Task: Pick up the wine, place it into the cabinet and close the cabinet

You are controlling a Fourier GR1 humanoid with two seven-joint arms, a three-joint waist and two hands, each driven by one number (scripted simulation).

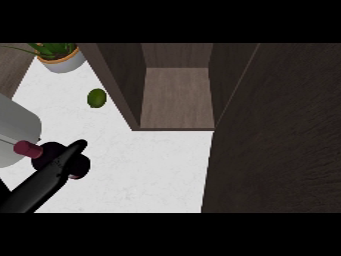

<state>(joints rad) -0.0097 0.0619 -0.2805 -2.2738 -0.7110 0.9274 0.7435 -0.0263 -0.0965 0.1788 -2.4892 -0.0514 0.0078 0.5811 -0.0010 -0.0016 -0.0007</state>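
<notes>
The wine bottle is at the left on the white counter. It is dark, with a maroon cap pointing left. My left hand comes in from the lower left as a long black shape lying across the bottle and hiding part of it. A grey rounded object stands at the left edge. Whether the hand grips the bottle does not show. The dark wood cabinet stands open at the top middle with a bare shelf inside. Its door swings out over the right side. My right hand is out of sight.
A green lime lies on the counter left of the cabinet. A potted plant in a white pot stands at the top left. The open door covers the counter's right side.
</notes>
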